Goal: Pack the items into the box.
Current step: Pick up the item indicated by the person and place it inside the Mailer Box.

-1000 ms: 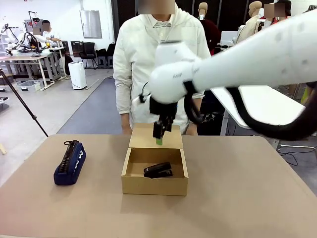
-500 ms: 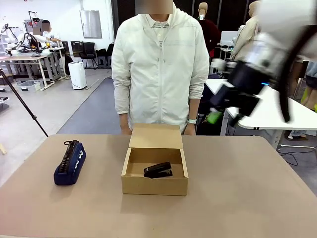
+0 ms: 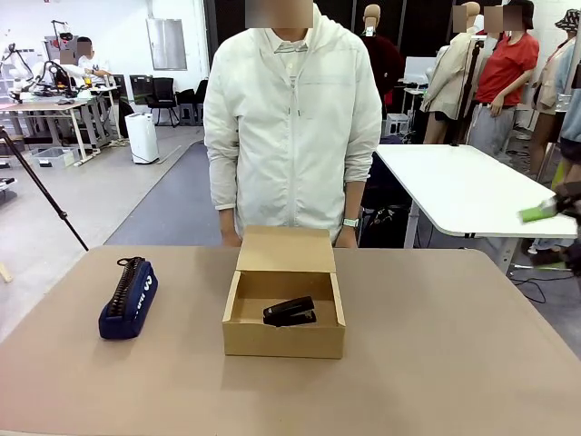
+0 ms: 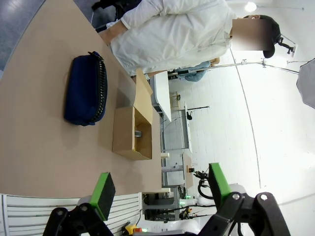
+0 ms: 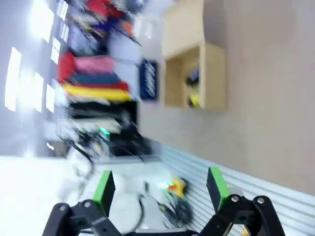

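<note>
The brown cardboard box (image 3: 283, 341) stands mid-table with its flap lid raised toward the person. A black stapler (image 3: 290, 312) lies inside it. The navy zippered pouch (image 3: 129, 298) rests on the table to the box's left. High at the right edge, well away from the box, shows a green pad (image 3: 537, 213) of my right gripper. In the left wrist view my left gripper (image 4: 161, 189) is open and empty, far from the pouch (image 4: 86, 90) and box (image 4: 123, 133). The blurred right wrist view has my right gripper (image 5: 160, 187) open and empty, with the box (image 5: 214, 73) and pouch (image 5: 149, 79) distant.
A person in a white jacket (image 3: 290, 127) stands at the far side directly behind the box, hands at either side of the lid. A white table (image 3: 463, 186) stands beyond on the right. Bare tabletop (image 3: 454, 345) lies right of the box.
My right arm has pulled away from above the box, swinging up and out to the picture's right edge. The stapler, box and pouch have stayed put.
</note>
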Robot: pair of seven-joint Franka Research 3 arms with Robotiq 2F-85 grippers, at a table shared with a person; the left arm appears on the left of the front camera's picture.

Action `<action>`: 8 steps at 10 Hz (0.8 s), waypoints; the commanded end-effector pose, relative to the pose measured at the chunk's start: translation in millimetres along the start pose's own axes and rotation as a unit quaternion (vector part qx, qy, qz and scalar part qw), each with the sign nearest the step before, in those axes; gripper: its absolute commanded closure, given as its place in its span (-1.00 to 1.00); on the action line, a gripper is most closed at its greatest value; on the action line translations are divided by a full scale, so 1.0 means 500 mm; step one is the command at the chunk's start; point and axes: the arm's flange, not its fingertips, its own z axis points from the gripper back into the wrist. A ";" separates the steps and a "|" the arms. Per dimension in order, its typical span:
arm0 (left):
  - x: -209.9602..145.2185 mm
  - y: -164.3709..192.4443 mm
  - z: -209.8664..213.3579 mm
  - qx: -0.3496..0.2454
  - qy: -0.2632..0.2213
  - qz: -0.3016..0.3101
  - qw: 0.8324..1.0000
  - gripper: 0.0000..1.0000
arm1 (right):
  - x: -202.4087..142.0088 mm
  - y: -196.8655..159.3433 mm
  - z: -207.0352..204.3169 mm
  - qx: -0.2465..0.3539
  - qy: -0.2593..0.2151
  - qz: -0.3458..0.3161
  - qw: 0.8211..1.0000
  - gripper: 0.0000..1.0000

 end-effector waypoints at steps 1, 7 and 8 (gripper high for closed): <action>0.000 -0.001 0.003 -0.011 -0.004 -0.008 1.000 -1.00 | -0.027 0.034 -0.036 -0.053 0.046 0.022 0.997 -1.00; 0.000 -0.001 0.003 -0.011 -0.004 -0.008 1.000 -1.00 | -0.027 0.034 -0.036 -0.053 0.046 0.022 0.997 -1.00; 0.000 -0.001 0.003 -0.011 -0.004 -0.008 1.000 -1.00 | -0.027 0.034 -0.036 -0.053 0.046 0.022 0.997 -1.00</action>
